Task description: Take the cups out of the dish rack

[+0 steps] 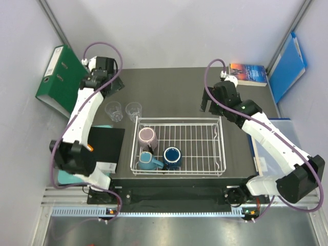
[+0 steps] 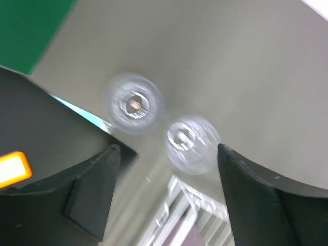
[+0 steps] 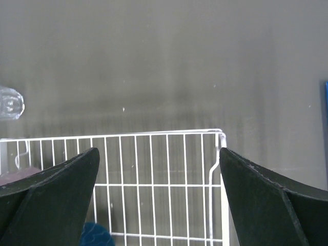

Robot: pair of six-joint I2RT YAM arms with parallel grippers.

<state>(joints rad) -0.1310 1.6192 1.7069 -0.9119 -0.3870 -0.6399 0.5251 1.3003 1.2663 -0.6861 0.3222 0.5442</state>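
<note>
The white wire dish rack (image 1: 177,119) sits mid-table. In its left part stand a pale pink mug (image 1: 147,136), a teal mug (image 1: 148,161) and a navy mug (image 1: 172,157). Two clear tumblers (image 1: 114,110) (image 1: 134,110) stand on the table beyond the rack's far left corner. My left gripper (image 1: 115,84) is open and empty, high above the tumblers (image 2: 136,102) (image 2: 192,143); the rack corner (image 2: 197,197) shows blurred below. My right gripper (image 1: 209,100) is open and empty above the rack's far right corner (image 3: 218,132). The navy mug (image 3: 97,236) shows at that view's bottom.
A green binder (image 1: 59,79) leans at the far left. A book (image 1: 248,73) and a blue folder (image 1: 287,66) are at the far right. A black pad (image 1: 105,143) lies left of the rack. Enclosure walls surround the table.
</note>
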